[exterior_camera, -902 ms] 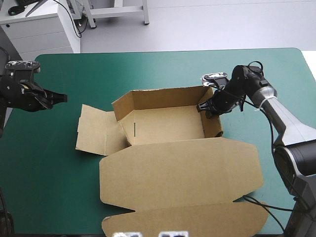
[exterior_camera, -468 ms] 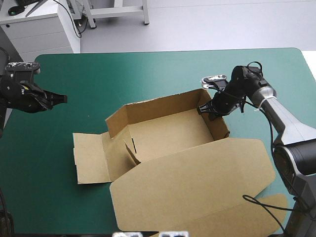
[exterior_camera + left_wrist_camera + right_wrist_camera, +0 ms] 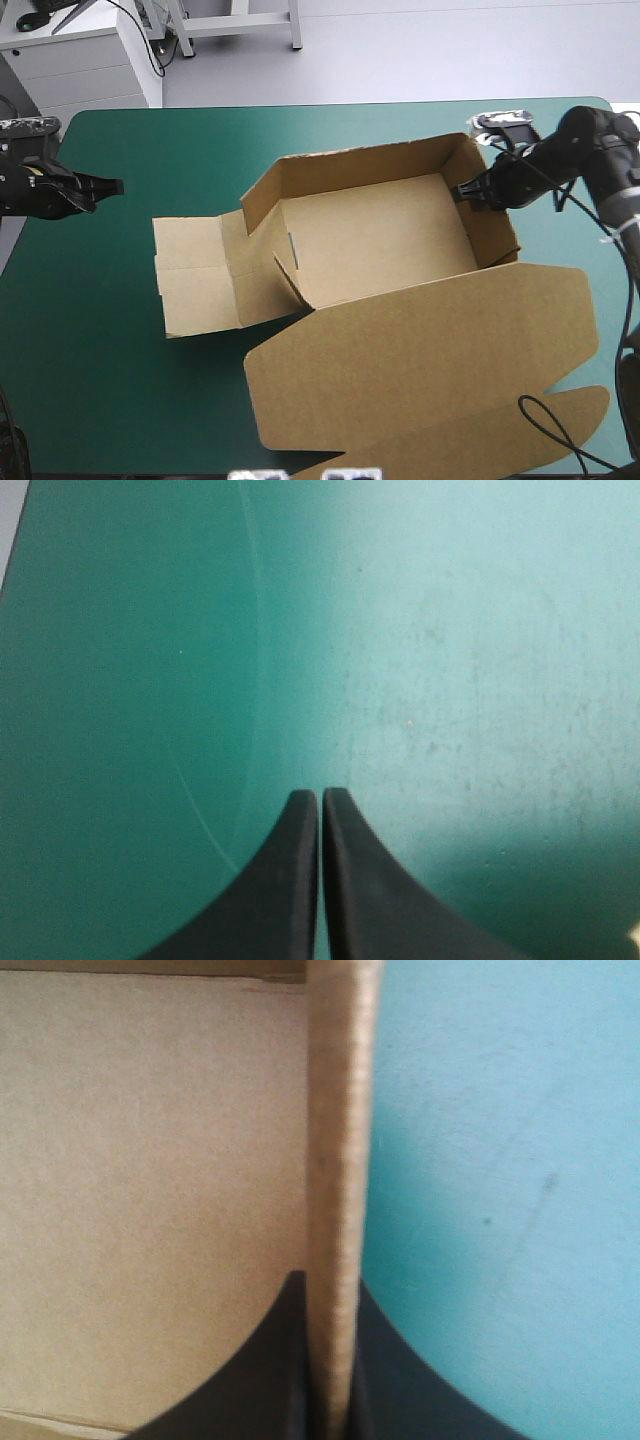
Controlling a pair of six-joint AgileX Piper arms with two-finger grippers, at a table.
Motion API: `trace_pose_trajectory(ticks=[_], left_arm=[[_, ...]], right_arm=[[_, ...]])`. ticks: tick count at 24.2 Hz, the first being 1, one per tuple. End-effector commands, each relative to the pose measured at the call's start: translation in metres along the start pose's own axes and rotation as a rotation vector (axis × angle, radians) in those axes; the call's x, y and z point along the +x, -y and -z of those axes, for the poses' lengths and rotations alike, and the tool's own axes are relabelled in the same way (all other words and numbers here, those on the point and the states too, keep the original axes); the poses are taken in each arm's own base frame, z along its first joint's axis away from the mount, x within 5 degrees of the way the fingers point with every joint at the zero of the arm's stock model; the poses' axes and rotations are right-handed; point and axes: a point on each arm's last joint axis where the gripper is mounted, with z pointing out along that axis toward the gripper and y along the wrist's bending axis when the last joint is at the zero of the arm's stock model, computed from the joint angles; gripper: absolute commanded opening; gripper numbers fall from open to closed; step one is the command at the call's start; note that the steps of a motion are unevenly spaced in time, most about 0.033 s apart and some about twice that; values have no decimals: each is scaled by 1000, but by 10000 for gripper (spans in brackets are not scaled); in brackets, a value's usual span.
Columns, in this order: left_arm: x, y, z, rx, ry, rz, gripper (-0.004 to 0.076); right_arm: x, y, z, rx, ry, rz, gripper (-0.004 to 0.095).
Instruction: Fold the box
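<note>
The brown box (image 3: pixel 380 250) stands as an open tray in the middle-right of the table. Its far and right walls are raised, and its wide lid (image 3: pixel 420 370) lies flat toward the near edge. A flat side flap (image 3: pixel 195 275) spreads out to the left. My right gripper (image 3: pixel 475 192) is shut on the top edge of the box's right wall (image 3: pixel 340 1160), one finger inside and one outside. My left gripper (image 3: pixel 112 186) hovers shut over bare teal-green cover near the table's left edge, just left of the box's side flap; the left wrist view shows its fingers (image 3: pixel 322 805) meeting above the cover.
Teal-green cover (image 3: pixel 160 140) lies bare along the far side and left of the box. The lid reaches close to the table's near edge and the right edge.
My right gripper has lifted the box's right side and moved it to the right and slightly farther away, turning it. The left gripper drew back a little toward the left edge.
</note>
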Motion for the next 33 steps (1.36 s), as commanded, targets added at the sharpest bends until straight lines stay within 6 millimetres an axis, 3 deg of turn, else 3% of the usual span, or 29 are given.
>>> trace_pose_trajectory(ticks=[1,6,10,18,24,33], left_arm=[[-11,-4,21,59,147,80,-8],[-17,3,22,261,193,132,-8],[-22,19,11,508,179,154,-8],[-28,42,5,976,137,184,-8],[-26,48,25,1010,169,156,-8],[-15,80,75,1076,234,34,-8]], right_arm=[[7,2,57,-7,156,-25,-14],[16,7,100,-97,340,-84,-14],[20,10,116,-131,418,-109,-14],[13,-1,123,-269,502,-117,-14],[9,-3,121,-255,517,-135,-13],[-12,-26,103,-213,573,-111,-13]])
